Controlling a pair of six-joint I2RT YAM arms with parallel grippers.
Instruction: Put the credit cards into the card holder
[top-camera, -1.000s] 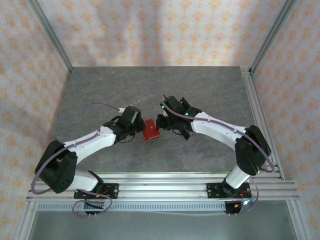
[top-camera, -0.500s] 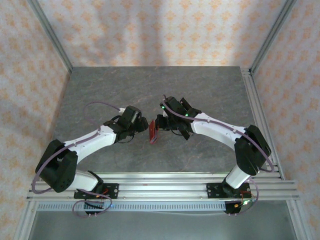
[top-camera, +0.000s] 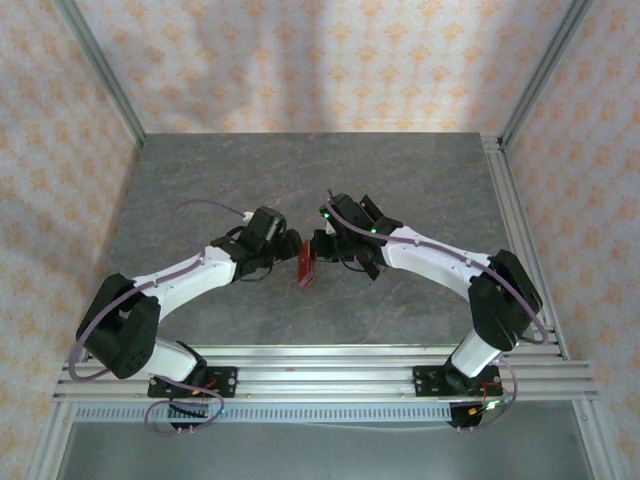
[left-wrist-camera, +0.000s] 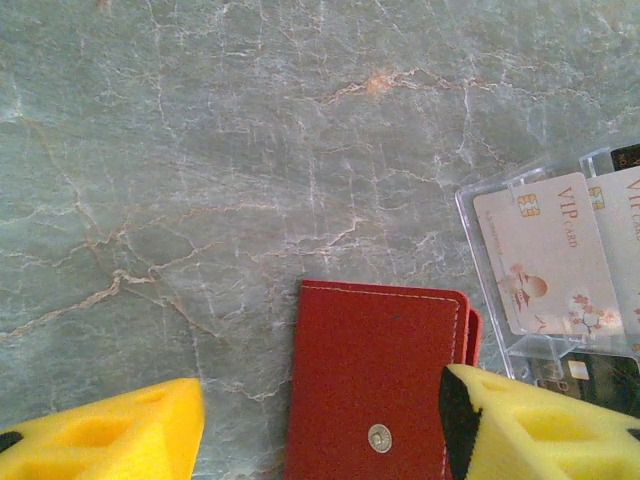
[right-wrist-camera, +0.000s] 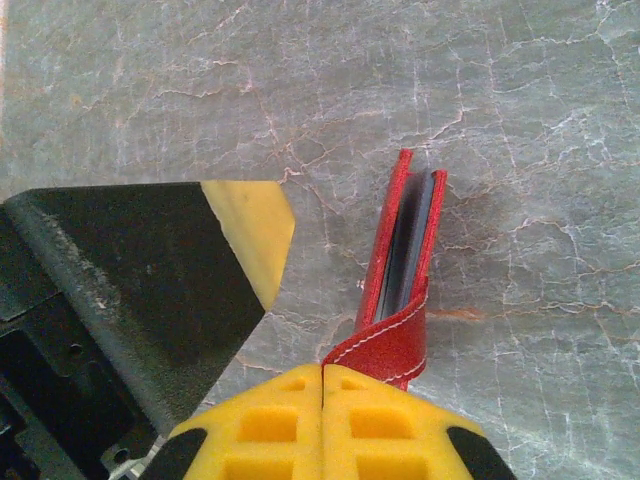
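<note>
Notably, clear case (left-wrist-camera: 468, 212) holds credit cards (left-wrist-camera: 548, 255) beside card holder (left-wrist-camera: 375, 380).

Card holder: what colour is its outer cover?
The card holder is red outside, seen best in the left wrist view.

The card holder (right-wrist-camera: 405, 270) hung on edge above the stone-patterned table, folded almost shut, its two red covers showing a thin grey lining between them. A stitched red strap curled from its near end into the closed pads of the right gripper (right-wrist-camera: 322, 385). From the left wrist view its flat red face (left-wrist-camera: 375, 385) carried a small metal stud. Just beside it, two pale credit cards (left-wrist-camera: 545, 265) marked "VIP" lay face up in a clear case (left-wrist-camera: 480, 215).
</note>
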